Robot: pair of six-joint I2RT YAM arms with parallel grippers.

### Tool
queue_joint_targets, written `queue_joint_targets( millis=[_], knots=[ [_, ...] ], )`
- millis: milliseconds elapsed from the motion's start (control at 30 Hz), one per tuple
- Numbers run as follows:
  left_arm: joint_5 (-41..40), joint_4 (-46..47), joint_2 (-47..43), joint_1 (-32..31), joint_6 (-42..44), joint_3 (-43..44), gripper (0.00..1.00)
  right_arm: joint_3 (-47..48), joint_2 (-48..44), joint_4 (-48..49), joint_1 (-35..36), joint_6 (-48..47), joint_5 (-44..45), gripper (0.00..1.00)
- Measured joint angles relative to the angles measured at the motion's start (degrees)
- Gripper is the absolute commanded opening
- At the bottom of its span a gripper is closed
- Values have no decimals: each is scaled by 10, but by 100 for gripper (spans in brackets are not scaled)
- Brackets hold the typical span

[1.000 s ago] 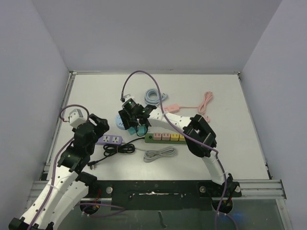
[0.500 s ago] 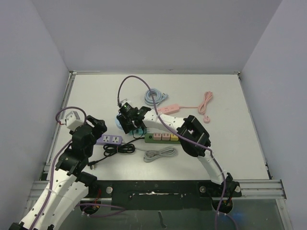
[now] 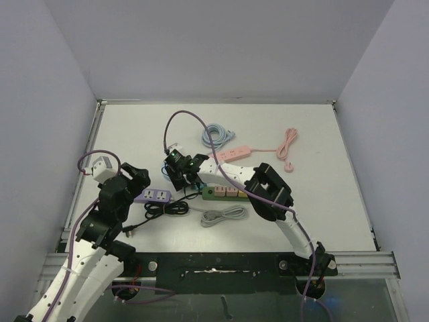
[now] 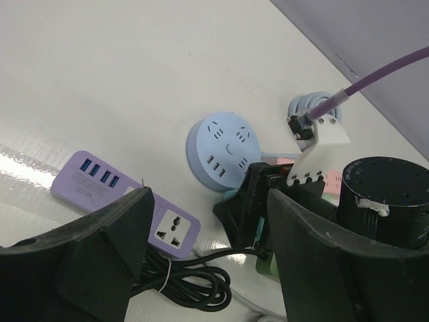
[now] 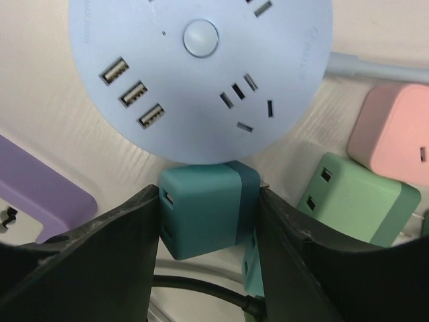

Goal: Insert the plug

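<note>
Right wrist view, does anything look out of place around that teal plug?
Nothing looks damaged or spilled. The teal plug, gripped in the right hand, sits at the rim of the round blue socket hub, short of its slots, so it is not plugged in yet.

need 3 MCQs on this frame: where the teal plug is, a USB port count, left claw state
1. The teal plug is:
A) lying free, no claw on it
B) in the right claw, at the rim of the round hub
C) seated in the hub's middle

2. USB ports on the hub:
A) one
B) three
C) six

3. The left claw is:
A) open, empty
B) shut on the plug
C) shut, empty

Answers:
1 B, the right wrist view shows a finger against each side of the plug, with the hub just above.
2 B, three sit in a row.
3 A, its fingers stand wide apart with nothing between.
</note>
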Motion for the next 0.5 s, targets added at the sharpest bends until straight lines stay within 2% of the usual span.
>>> queue_joint_targets(
  millis=[200,500],
  knots=[
    [46,-4,-12,0,-16,0,67,-108,-76,70,0,2,-6,40],
    [179,12,-16,0,-76,-1,68,-338,-297,271,0,-43,-30,43]
  ],
)
